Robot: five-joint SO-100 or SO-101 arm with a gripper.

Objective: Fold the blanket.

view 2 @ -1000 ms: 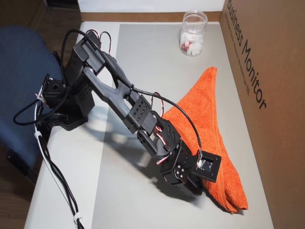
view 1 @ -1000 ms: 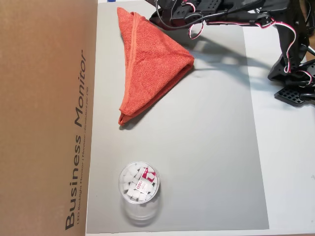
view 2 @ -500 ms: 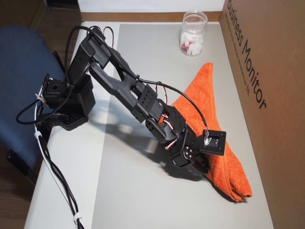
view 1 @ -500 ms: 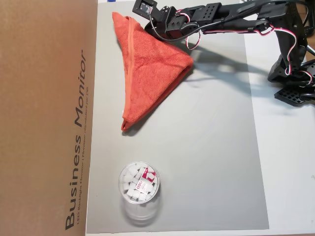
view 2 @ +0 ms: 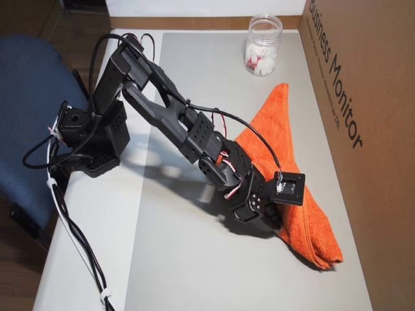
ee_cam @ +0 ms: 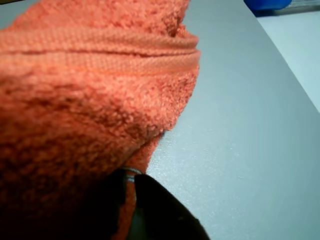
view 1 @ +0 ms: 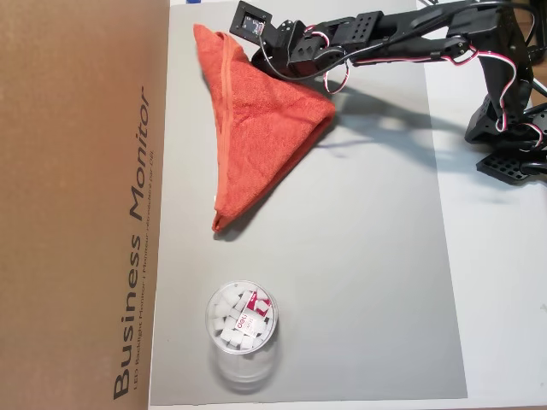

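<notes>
A: Item one, the blanket (view 1: 261,120)?
B: Orange-red terry cloth, folded into a triangle, hemmed edge along its long side. It lies flat on the grey mat (view 1: 359,256), and in an overhead view its long edge runs just beside the cardboard box (view 1: 81,205) at the left, printed "Business Monitor".

A: Item two, the gripper (view 2: 275,227)?
B: Black, at the far corner of the blanket in that overhead view, low over the cloth. In the wrist view a dark finger (ee_cam: 155,210) sits at the bottom edge with terry pile (ee_cam: 85,110) pressed against it. Whether the fingers are clamped on the cloth or not, I cannot tell.

A: Item three?
B: Clear plastic jar (view 1: 242,329) holding white pieces, upright on the mat, well apart from the blanket's pointed tip.

A: Remainder?
B: Blue chair (view 2: 26,116) beside the arm's base (view 2: 97,139).
</notes>
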